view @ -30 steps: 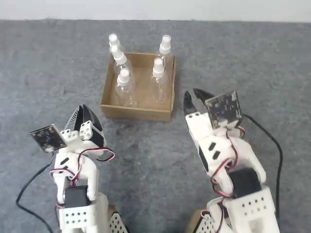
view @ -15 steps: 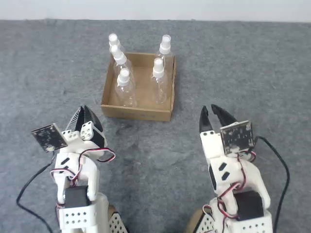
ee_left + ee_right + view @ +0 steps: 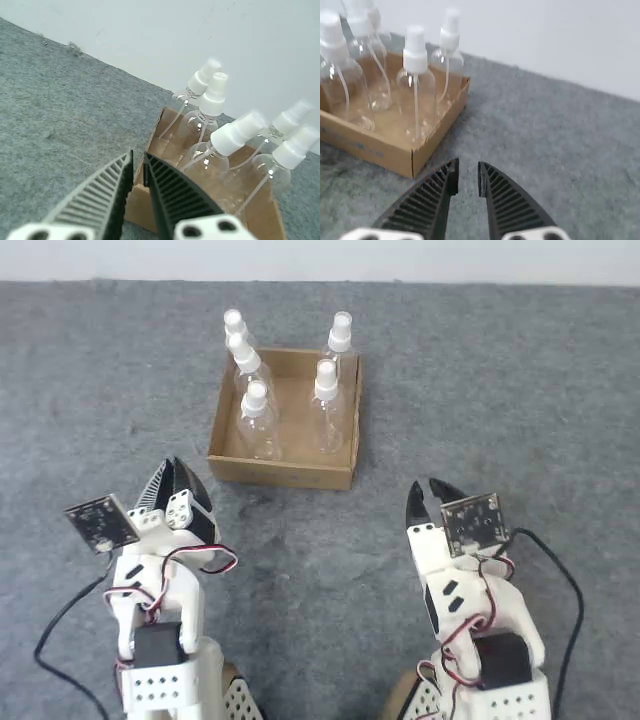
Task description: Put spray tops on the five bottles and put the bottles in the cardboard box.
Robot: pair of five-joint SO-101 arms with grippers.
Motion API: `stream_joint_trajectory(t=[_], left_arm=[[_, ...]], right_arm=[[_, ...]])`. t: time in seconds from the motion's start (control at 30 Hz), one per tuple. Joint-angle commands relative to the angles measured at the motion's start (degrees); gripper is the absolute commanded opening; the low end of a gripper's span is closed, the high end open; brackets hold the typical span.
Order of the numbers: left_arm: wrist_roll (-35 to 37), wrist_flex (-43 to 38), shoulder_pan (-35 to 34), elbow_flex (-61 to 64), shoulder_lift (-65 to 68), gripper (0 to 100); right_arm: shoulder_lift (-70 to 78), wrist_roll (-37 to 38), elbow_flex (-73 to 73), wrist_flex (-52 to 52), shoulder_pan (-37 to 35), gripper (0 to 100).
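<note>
High view: all five clear plastic bottles (image 3: 256, 422), white spray tops (image 3: 256, 392) fitted, stand in the brown cardboard box (image 3: 280, 472). The right end effector (image 3: 428, 496) has pulled back from the box's corner toward its base, so the task looks finished

Left wrist view: the left end effector (image 3: 138, 159) is nearly closed and empty

Right wrist view: the right end effector (image 3: 468, 167) is slightly parted and empty, clear of the box

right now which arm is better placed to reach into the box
Left, probably. The left fingers sit close to the box's near corner; the right fingers are farther off to the side. All five bottles already stand capped inside, so little seems left.
</note>
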Motion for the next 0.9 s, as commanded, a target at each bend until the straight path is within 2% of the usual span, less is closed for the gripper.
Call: stream_joint_trajectory(t=[0.0, 0.27, 0.5, 0.87], left_arm=[[-0.4, 0.0, 0.3, -0.7, -1.1, 4], [-0.4, 0.6, 0.3, -0.7, -1.1, 4], [-0.4, 6.4, -0.1, -0.7, -1.0, 4], [-0.4, 25.8, -0.1, -0.7, -1.0, 4]], right_arm=[[-0.7, 0.3, 4.1, -0.1, 0.6, 0.9], [-0.7, 0.7, 10.9, -0.1, 0.8, 0.9], [-0.7, 0.7, 13.5, 2.8, 1.0, 0.7], [-0.7, 0.5, 13.5, 12.9, 1.5, 0.7]])
